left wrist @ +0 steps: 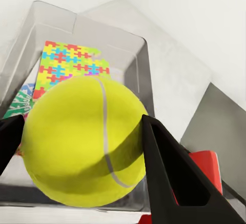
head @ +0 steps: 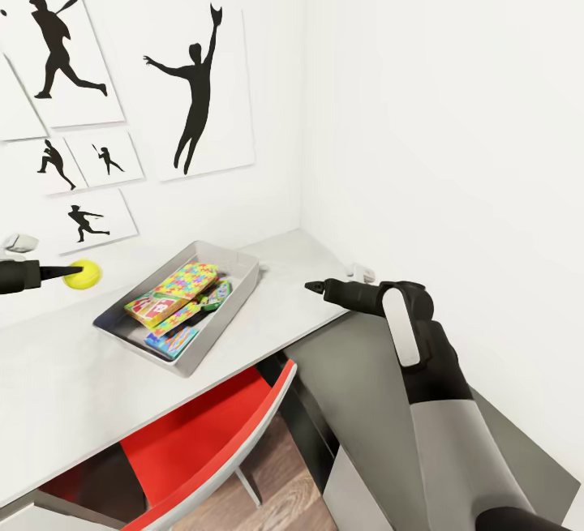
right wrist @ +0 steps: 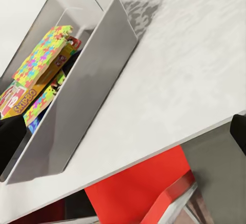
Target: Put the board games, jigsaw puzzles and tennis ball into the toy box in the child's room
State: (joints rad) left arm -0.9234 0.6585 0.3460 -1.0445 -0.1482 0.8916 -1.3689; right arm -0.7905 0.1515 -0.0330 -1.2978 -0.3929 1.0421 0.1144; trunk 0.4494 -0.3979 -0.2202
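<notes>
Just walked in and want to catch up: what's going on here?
The left gripper is shut on the tennis ball, holding it above the table beside the toy box. Puzzle and game boxes already lie inside. The right gripper hangs idle past the box, holding nothing.

on my pale grey slab table (head: 73,377) the grey metal toy box (head: 235,297) holds the colourful puzzle and game boxes (head: 182,296). left of it, i hold the yellow tennis ball (head: 83,274) above the table. the red chair (head: 195,442) sits underneath.

Right arm (head: 438,369) — black joints, grey shell, white stripe.
</notes>
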